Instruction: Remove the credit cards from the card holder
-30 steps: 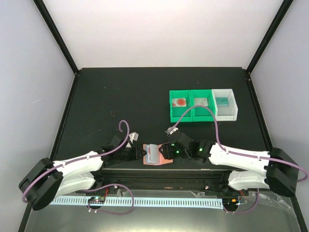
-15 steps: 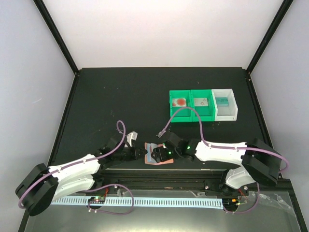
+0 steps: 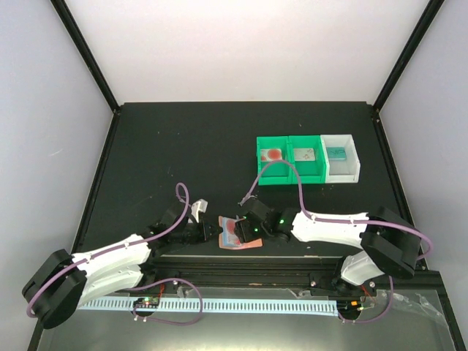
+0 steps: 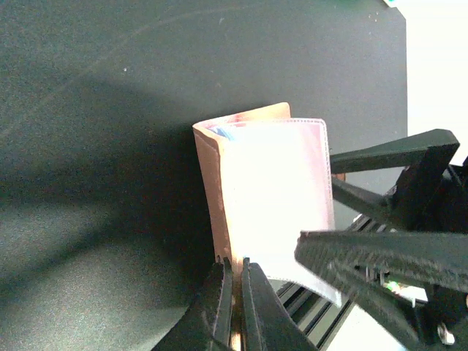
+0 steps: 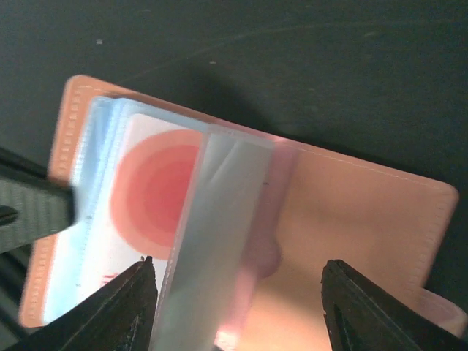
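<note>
**Q:** Where's the card holder (image 3: 235, 233) right now, and which way is it pointing?

**A:** It's down at the near edge of the worktop (image 3: 183, 161), right between the two hands. It's well apart from the green bins (image 3: 289, 178) and the white bin (image 3: 344, 175) further back on the right. It's lying open, with its long axis roughly left-to-right in the top view, a bit tilted.

**Q:** And the hands?

**A:** The left hand (image 4: 235, 274) is pinched down narrow on the holder's salmon edge, and you can see the leather caught between the fingertips. The right hand (image 5: 238, 292) is spread wide, one finger either side of a pale see-through pocket leaf (image 5: 212, 234) that stands up from the middle. I can't tell if it's actually touching the leaf.

**Q:** Any card showing?

**A:** Yep, one credit card (image 5: 150, 190), whitish with a big red circle. It's tucked in the blue-grey pockets on the half nearest the left hand, partly hidden behind that leaf.
</note>
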`<action>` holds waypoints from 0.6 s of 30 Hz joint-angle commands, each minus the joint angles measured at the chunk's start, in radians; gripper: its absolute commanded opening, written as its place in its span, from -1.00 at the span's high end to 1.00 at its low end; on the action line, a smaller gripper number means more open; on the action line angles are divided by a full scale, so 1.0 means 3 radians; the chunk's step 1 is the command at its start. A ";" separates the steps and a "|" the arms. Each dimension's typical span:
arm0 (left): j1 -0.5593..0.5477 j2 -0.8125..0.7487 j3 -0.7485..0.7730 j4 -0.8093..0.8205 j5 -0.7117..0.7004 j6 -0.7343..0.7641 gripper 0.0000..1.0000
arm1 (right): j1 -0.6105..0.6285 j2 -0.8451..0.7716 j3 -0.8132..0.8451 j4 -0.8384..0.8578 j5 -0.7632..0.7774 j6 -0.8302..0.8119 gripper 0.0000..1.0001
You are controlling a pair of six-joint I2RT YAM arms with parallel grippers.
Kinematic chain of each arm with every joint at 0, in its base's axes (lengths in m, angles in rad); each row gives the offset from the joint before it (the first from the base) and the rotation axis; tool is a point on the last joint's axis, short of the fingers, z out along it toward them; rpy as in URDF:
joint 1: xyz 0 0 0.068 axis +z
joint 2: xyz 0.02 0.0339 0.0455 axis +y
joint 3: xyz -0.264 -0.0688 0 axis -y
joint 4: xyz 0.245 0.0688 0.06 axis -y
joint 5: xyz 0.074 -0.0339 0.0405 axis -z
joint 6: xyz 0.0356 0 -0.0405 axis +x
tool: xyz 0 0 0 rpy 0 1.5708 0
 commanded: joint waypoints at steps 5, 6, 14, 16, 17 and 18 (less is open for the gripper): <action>0.0020 0.0091 0.0065 -0.0015 0.0052 0.0110 0.97 | -0.0037 -0.0256 -0.0286 -0.0332 0.0666 0.0040 -0.02; 0.0021 0.0101 0.0068 -0.0020 0.0054 0.0116 0.97 | -0.0046 -0.0265 -0.0329 -0.0339 0.0649 0.0046 0.02; 0.0020 0.0212 0.0140 -0.0045 0.0105 0.0187 0.97 | -0.0050 -0.0410 -0.0195 -0.0547 0.0535 -0.0014 0.36; 0.0018 0.0214 0.0170 -0.0072 0.0125 0.0202 0.97 | -0.0048 -0.0508 -0.0082 -0.0588 0.0449 -0.0061 0.38; 0.0018 0.0213 0.0190 -0.0095 0.0122 0.0208 0.97 | -0.0048 -0.0560 -0.0026 -0.0595 0.0392 -0.0086 0.38; 0.0020 0.0208 0.0206 -0.0117 0.0116 0.0213 0.97 | -0.0048 -0.0606 0.0018 -0.0595 0.0343 -0.0101 0.38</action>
